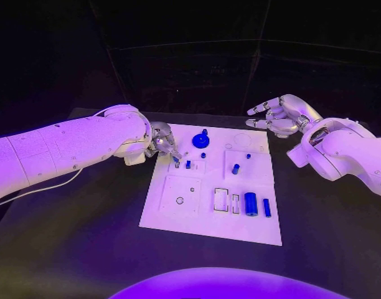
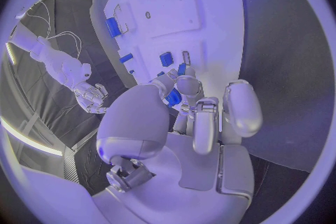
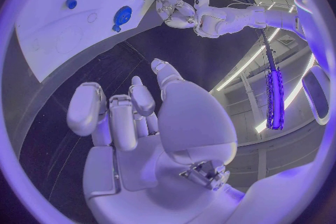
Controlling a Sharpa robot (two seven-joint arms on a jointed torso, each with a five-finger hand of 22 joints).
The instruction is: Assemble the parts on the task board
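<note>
Board (image 1: 210,215) lies mid-table in head view; left hand (image 1: 163,147) at its edge, prob. to seat a part. Left wrist: fingers (image 2: 189,89) pinch a blue part (image 2: 173,97). Right wrist: right hand (image 3: 133,117) empty, half open, off the board.

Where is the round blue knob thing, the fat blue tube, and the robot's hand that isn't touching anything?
Round blue knob (image 1: 200,141): head view, on its disc.
Fat blue tube (image 1: 251,203): head view, mid-length of its side.
Right hand (image 1: 279,116): head view, on the palm.
</note>
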